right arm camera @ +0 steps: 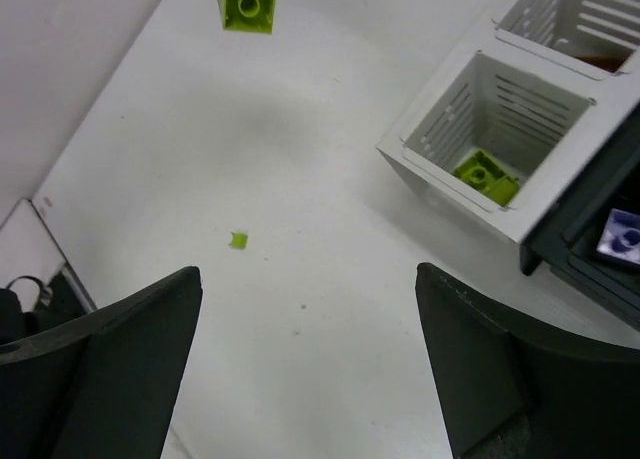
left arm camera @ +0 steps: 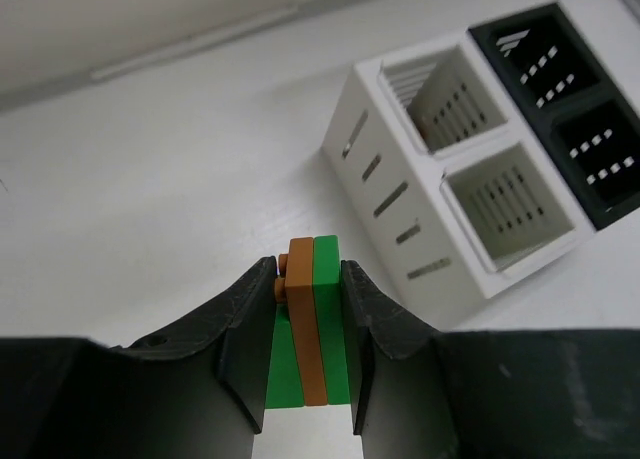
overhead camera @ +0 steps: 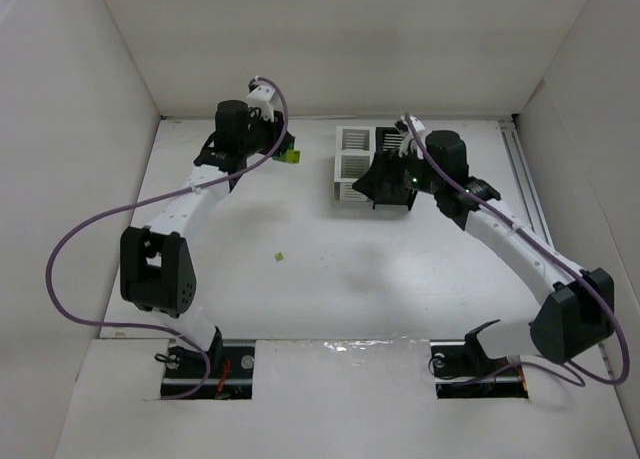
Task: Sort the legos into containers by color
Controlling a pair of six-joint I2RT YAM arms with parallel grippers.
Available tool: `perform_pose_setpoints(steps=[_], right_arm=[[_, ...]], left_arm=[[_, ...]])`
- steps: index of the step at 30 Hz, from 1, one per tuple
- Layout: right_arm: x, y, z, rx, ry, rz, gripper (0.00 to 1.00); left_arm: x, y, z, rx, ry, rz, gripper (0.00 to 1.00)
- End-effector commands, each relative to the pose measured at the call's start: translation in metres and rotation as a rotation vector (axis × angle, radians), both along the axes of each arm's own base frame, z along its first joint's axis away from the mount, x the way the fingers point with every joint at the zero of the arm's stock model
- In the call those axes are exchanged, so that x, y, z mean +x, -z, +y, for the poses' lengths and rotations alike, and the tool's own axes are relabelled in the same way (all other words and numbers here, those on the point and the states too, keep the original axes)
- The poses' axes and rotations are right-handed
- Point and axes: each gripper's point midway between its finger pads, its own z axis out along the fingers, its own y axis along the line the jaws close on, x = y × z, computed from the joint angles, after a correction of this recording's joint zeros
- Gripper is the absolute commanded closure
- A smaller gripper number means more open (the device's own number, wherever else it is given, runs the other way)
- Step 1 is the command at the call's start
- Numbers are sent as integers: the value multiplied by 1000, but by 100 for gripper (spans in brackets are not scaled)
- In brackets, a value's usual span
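your left gripper (left arm camera: 307, 275) has its jaws drawn narrow onto a short stack of legos (left arm camera: 322, 329), green, orange-brown, green. the stack is pinched flat between the pads, its end poking just past the fingertips. your right gripper (right arm camera: 308, 279) stands wide, with nothing between the jaws or touching them.

in the top view a right fingertip shows dark against the white bins. the fingers hide the stack's outer faces. something orange-brown in the far white bin is cut off by the frame edge.

the containers (left arm camera: 400, 194) sit ahead and right of the left jaws, apart from them. just beyond the right jaw, a white bin holds yellow-green bricks (right arm camera: 485, 176), and a lavender brick (right arm camera: 625, 237) lies in a black one. a loose green piece (right arm camera: 238, 240) lies ahead of the right gripper's left jaw.
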Motion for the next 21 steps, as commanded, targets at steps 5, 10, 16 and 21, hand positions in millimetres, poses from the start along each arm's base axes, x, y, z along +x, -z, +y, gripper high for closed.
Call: perform_pose_setpoints(steps=[5,10,16,21], right_arm=[[26,-44,52,190,-46,49,8],[49,-69,72,281,-79,62,7],[69,-56,98,283,-17,104,7],[64,-48,118,271,-48,113,7]], left_arm=[[-9,-57,-9,-118,-56,-130,100],[-18,-70,-15,-131,-77,-174,100],[-23,-84,-18,-143,-106,-212,100],[-22,-84,-17,-173,-125,-194,100]])
